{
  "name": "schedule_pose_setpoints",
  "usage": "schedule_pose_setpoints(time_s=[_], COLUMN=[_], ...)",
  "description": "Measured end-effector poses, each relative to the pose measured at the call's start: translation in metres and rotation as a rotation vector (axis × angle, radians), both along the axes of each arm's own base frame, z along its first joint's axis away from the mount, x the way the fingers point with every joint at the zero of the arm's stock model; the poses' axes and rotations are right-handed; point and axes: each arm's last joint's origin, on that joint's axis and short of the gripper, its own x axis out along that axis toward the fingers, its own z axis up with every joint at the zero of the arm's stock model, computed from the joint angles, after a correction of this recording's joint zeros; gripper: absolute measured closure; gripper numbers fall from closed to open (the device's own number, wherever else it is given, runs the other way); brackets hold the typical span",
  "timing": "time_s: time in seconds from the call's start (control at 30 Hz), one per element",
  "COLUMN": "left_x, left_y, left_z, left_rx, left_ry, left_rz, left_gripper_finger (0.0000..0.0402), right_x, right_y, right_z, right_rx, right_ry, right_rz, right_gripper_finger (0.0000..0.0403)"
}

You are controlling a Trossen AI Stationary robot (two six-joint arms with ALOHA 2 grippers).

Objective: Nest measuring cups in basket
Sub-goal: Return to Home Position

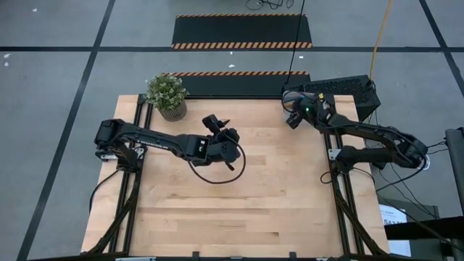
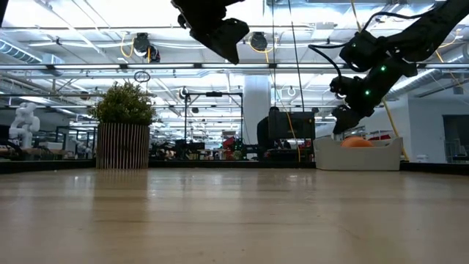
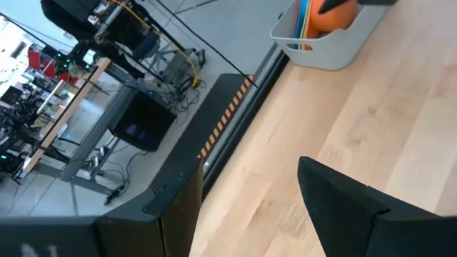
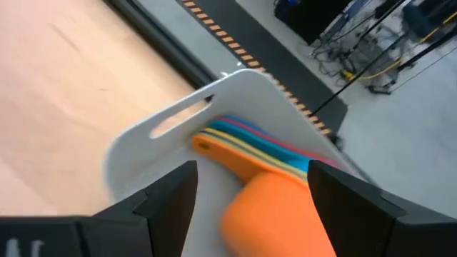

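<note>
Stowing looks done, homing in hand: right gripper (image 4: 253, 170) hangs spread and empty just above the basket (image 4: 235, 89), nested measuring cups (image 4: 271, 200) inside directly beneath it; next move needs a straight lift clear of the rim; left gripper (image 3: 243, 175), spread, waits well apart.

**Arm hardware: appearance**

Left arm (image 1: 156, 141) and right arm (image 1: 377, 134): matt black, slim links with blocky joint housings. A thin black cable loop (image 1: 217, 181) runs off the left arm's wrist. Green indicator lights (image 2: 381, 70) glow on the right arm's wrist. Left claw (image 3: 246, 185) and right claw (image 4: 251, 171): dark, flat, wedge-shaped fingers with plain faces.
</note>
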Motion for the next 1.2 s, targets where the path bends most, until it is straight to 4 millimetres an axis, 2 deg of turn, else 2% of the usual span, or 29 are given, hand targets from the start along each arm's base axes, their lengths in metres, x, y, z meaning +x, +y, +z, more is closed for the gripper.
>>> schedule_pose_setpoints(time_s=[0.17,0.47,0.67,0.87,1.03,1.2], left_x=[-0.001,0.000,0.000,0.003,-0.012,-0.044], left_y=[0.003,0.010,0.007,0.007,0.026,0.037], left_z=[0.002,0.001,0.000,-0.015,-0.021,-0.022], left_rx=[-0.007,-0.047,-0.059,-0.083,-0.135,-0.147], left_ry=[-0.016,-0.038,-0.044,-0.126,-0.287,-0.359], left_rz=[0.012,0.022,0.009,-0.084,-0.183,-0.196], left_gripper_finger=[0.0170,0.0170,0.0170,0.0170,0.0170,0.0201], right_x=[0.007,0.026,0.026,0.021,0.013,0.006], right_y=[0.011,0.032,0.042,0.054,0.065,0.073], right_z=[-0.003,-0.003,0.009,0.028,0.032,0.034], right_rx=[0.056,0.133,0.124,0.115,0.089,0.063], right_ry=[-0.043,-0.099,-0.162,-0.296,-0.340,-0.421], right_rz=[0.020,0.259,0.355,0.437,0.482,0.598], right_gripper_finger=[0.0145,0.0145,0.0145,0.0149,0.0180,0.0237])
